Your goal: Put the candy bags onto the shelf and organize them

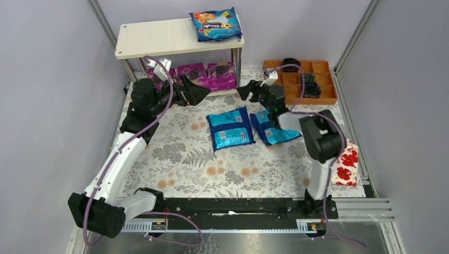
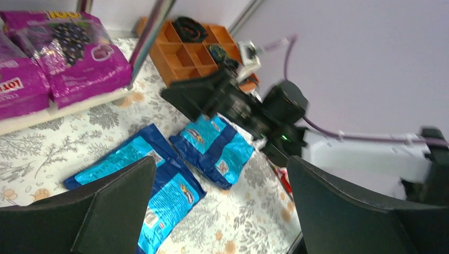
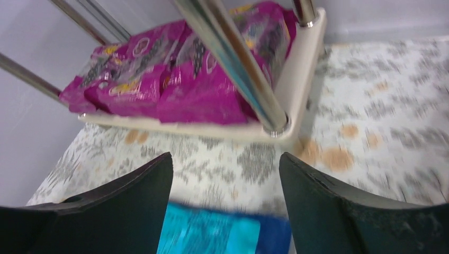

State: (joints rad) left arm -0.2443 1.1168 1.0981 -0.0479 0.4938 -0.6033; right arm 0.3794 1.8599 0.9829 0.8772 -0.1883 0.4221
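Nearest, a white packet with red flowers (image 1: 347,165) lies at the right edge of the fern-print cloth (image 1: 185,153). Mid-table, the left blue bag (image 1: 230,129) lies flat just beside the right blue bag (image 1: 271,129). Beyond them, the left gripper (image 1: 197,92) and right gripper (image 1: 244,91) both gape, holding nothing. Farther right sits an orange tray (image 1: 324,99). On the far left, the shelf (image 1: 153,37) carries purple bags (image 1: 209,74) below and the top blue bag (image 1: 216,25) above. Lilac walls (image 1: 53,79) enclose everything. Only the right wrist view shows a metal leg (image 3: 238,69) crossing the purple bags.
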